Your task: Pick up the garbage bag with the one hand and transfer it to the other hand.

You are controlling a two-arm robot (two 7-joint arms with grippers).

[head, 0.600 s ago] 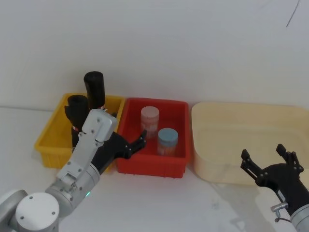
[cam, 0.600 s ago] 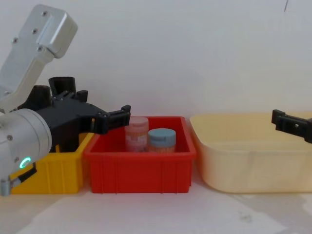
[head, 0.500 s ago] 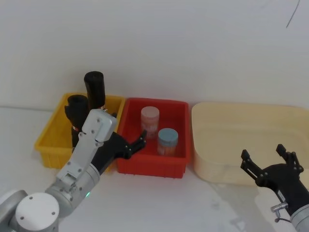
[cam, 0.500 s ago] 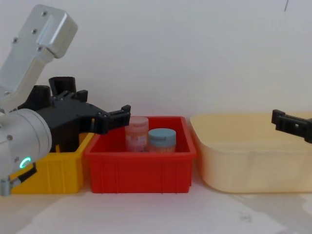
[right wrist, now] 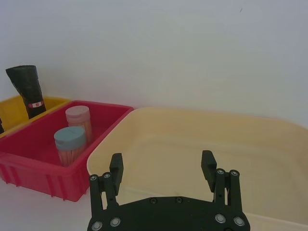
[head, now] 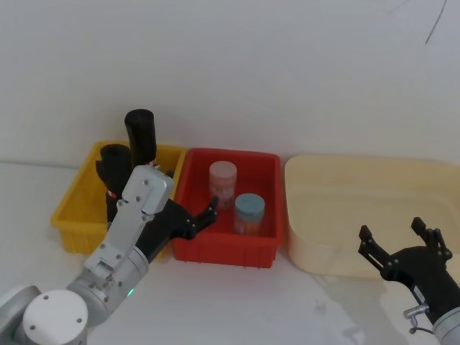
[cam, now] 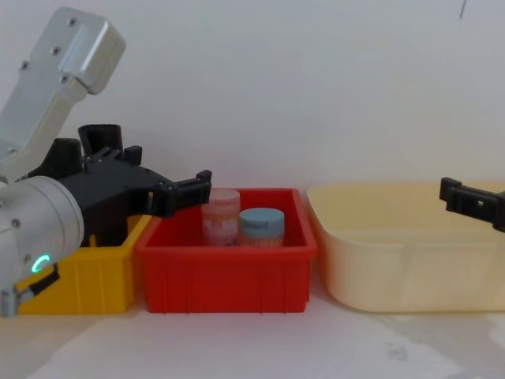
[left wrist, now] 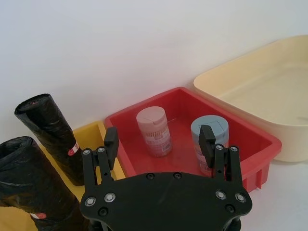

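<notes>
Almost nothing has moved: the left gripper [left wrist: 159, 144] still hovers wide open beside the garbage bag [left wrist: 26, 178], which remains ungrasped; the right gripper [head: 392, 230] waits open.

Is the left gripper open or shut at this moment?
Open: the left gripper has its fingers spread apart, holding nothing.

Garbage bag [head: 113, 159]: lower half hidden behind left arm [head: 140, 208]. Print on its red label band [left wrist: 40, 216] too small to read. Yellow bin [head: 72, 210]: near-right corner hidden likewise. Chest view: right gripper [cam: 471, 203] cut off by picture edge.
</notes>
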